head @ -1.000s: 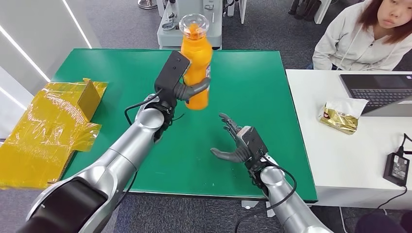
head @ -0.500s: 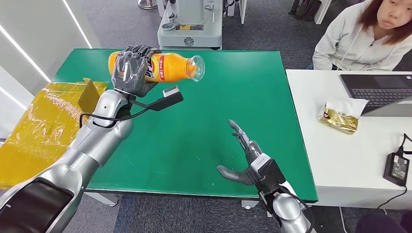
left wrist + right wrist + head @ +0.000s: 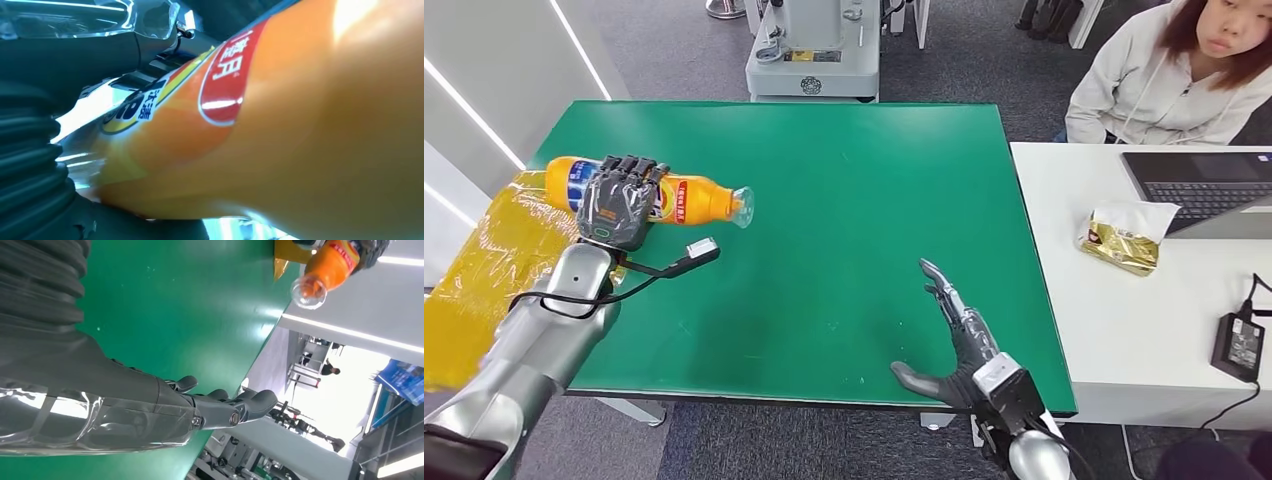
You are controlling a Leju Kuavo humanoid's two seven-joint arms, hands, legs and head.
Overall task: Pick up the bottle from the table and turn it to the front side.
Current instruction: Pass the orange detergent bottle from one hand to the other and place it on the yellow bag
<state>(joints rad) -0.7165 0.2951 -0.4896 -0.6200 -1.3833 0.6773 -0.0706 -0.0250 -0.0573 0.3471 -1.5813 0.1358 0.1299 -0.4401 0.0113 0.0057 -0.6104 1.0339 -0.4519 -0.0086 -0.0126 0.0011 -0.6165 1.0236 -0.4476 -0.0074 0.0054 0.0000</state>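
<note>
Turning step: left robot hand (image 3: pixel 619 203) is clamped round the orange detergent bottle (image 3: pixel 699 201), held sideways above the green bench (image 3: pixel 874 200) (cap toward centre). Right robot hand (image 3: pixel 959 345) spread, empty. Next: rotate w/ label frontward.

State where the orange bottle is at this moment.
In the head view the orange bottle lies sideways in the left hand, over the left end of the green table, cap end pointing toward the table's middle.
</note>
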